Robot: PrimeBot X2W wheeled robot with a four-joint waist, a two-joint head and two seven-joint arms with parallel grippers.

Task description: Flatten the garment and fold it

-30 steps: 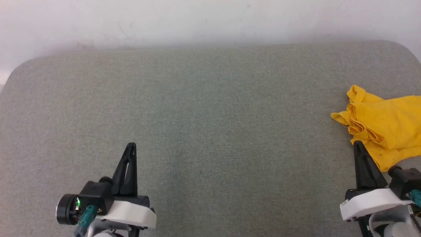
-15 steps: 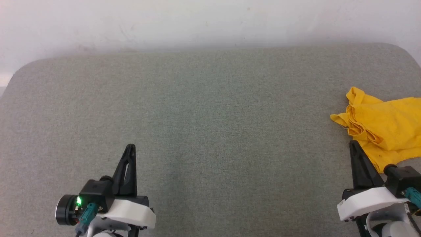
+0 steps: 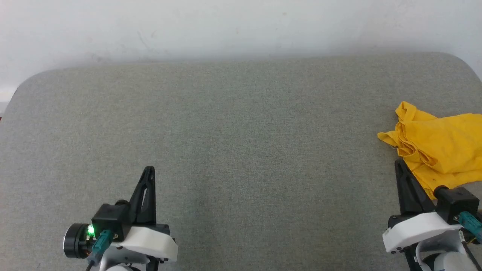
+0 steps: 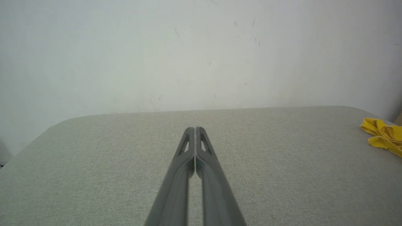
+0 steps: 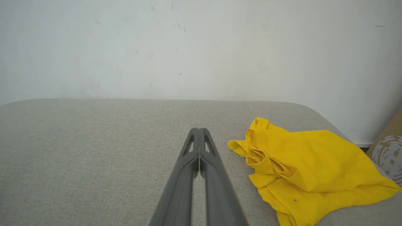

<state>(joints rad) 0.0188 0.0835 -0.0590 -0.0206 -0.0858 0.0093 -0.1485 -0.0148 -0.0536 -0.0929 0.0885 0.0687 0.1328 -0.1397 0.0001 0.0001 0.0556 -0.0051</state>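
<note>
While the bright yellow short-sleeved T-shirt [image 3: 440, 150] lies crumpled in a loose heap at the far right of the grey woven-fabric padded table [image 3: 241, 150], with its folds bunched along its left edge and no print shown, the task is judged to be at its very start: nothing has been flattened or folded yet. The left gripper [image 3: 150, 169] is seen at the lower left of the head view, well apart from the shirt, its two long dark fingers pressed together on nothing. The right gripper [image 3: 398, 162] is likewise closed and empty, its tip just beside the near left edge of the heap; in the right wrist view a strip of bare table is seen between fingers and cloth. For the next move, the right fingers would need to be parted and set on a hem, so that the shirt can be drawn toward the middle.
</note>
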